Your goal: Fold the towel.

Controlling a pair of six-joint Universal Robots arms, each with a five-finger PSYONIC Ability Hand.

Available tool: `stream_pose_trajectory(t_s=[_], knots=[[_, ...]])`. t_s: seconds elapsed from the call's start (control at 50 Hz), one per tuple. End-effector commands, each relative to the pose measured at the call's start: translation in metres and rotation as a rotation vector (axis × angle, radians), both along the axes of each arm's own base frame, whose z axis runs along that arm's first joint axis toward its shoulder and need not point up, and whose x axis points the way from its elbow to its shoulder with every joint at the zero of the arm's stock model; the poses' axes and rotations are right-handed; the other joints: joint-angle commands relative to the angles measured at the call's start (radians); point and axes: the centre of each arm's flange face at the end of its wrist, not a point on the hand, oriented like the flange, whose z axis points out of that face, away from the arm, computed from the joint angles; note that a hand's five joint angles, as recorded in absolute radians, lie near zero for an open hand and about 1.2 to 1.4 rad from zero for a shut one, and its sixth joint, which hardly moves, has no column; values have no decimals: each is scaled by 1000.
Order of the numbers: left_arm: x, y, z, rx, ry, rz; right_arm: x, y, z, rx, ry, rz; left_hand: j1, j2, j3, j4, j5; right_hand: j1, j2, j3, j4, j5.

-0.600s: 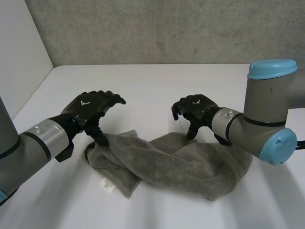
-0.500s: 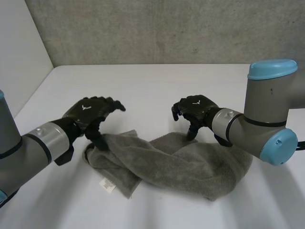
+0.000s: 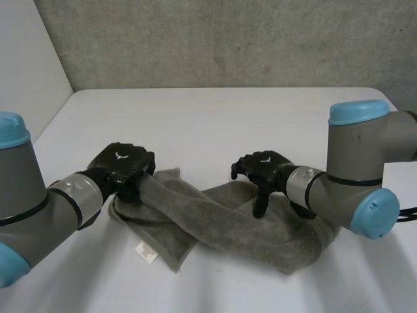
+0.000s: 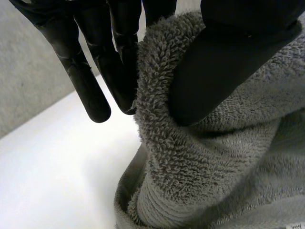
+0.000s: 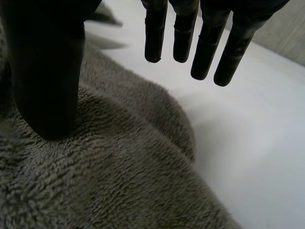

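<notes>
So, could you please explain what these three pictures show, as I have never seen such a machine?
It is a robot with two arms at a white table, each ending in a black hand. One picture looks down from between the arms; the other two come from cameras on the wrists. A crumpled grey towel lies on the table. The left hand pinches the towel's end between fingers and thumb. The right hand is open, its thumb resting on the towel near its far edge.

A lab: white table (image 3: pixel 215 117), bare concrete wall (image 3: pixel 215 39).
</notes>
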Motion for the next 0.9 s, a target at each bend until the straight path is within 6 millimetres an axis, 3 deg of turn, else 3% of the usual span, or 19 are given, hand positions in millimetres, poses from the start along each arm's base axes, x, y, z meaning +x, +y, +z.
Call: stream_pose_trajectory(t_s=[0.02, 0.08, 0.12, 0.18, 0.24, 0.32, 0.34, 0.38, 0.4, 0.44, 0.54, 0.66, 0.7, 0.72, 0.76, 0.78, 0.82, 0.88, 0.9], knots=[[0, 8, 19, -52, 23, -8, 2, -2, -22, 34, 31, 5, 222, 192, 189, 188, 212, -10, -13, -11, 7, 41], [0, 9, 20, -57, 24, -8, 3, -3, -23, 33, 32, 5, 222, 192, 189, 188, 212, 351, 348, 350, 368, 402], [0, 6, 23, -72, 22, -7, 5, -8, -17, 10, 21, 5, 222, 192, 189, 188, 212, 956, 953, 954, 973, 1007], [0, 2, 24, -80, 22, -5, 7, -13, -8, -20, 8, 2, 222, 192, 189, 188, 212, 1005, 1002, 1003, 1022, 1056], [-4, -10, 35, -129, 37, -1, 12, -30, 23, -123, -25, -29, 222, 192, 189, 188, 212, 1005, 1002, 1003, 1022, 1056], [-14, -50, 72, -277, 81, 61, 17, -59, 110, -402, -142, -92, 222, 192, 189, 188, 212, 1005, 1002, 1003, 1022, 1056], [-14, -50, 72, -278, 81, 61, 17, -59, 110, -403, -143, -92, 222, 192, 189, 188, 212, 1005, 1002, 1003, 1022, 1056], [-20, -72, 114, -421, 140, 111, 20, -69, 172, -610, -264, -111, 222, 192, 189, 188, 212, 1005, 1002, 1003, 1022, 1056], [-20, -72, 114, -422, 141, 112, 20, -69, 172, -611, -265, -111, 222, 192, 189, 188, 212, 1005, 1002, 1003, 1022, 1056], [-25, -87, 159, -573, 245, 171, 23, -70, 217, -785, -375, -119, 222, 192, 189, 188, 212, 1005, 1002, 1003, 1022, 1056], [-22, -93, 200, -699, 398, 255, 23, -67, 242, -878, -454, -123, 222, 192, 189, 188, 212, 1005, 1002, 1003, 1022, 1056], [-25, -91, 187, -662, 404, 267, 23, -67, 220, -802, -411, -119, 222, 192, 189, 188, 212, 1005, 1002, 1003, 1022, 1056], [-33, -83, 149, -553, 343, 243, 24, -66, 188, -708, -351, -99, 222, 192, 189, 188, 212, 1005, 1002, 1003, 1022, 1056], [-33, -83, 149, -553, 342, 243, 24, -66, 188, -707, -350, -99, 222, 192, 189, 188, 212, 1005, 1002, 1003, 1022, 1056], [-34, -71, 103, -427, 268, 232, 25, -62, 153, -615, -286, -69, 222, 192, 189, 188, 212, 1005, 1002, 1003, 1022, 1056], [-34, -71, 103, -427, 268, 232, 25, -62, 153, -614, -285, -68, 222, 192, 189, 188, 212, 1005, 1002, 1003, 1022, 1056], [-28, -56, 56, -298, 184, 232, 26, -53, 115, -524, -193, -1, 222, 192, 189, 188, 212, 1005, 1002, 1003, 1022, 1056], [-24, -47, 35, -241, 141, 232, 24, -45, 94, -467, -132, 40, 222, 192, 189, 188, 212, 1005, 1002, 1003, 1022, 1056], [-21, -37, 17, -193, 95, 225, 22, -34, 72, -398, -59, 83, 222, 192, 189, 188, 212, 1005, 1002, 1003, 1022, 1056]])
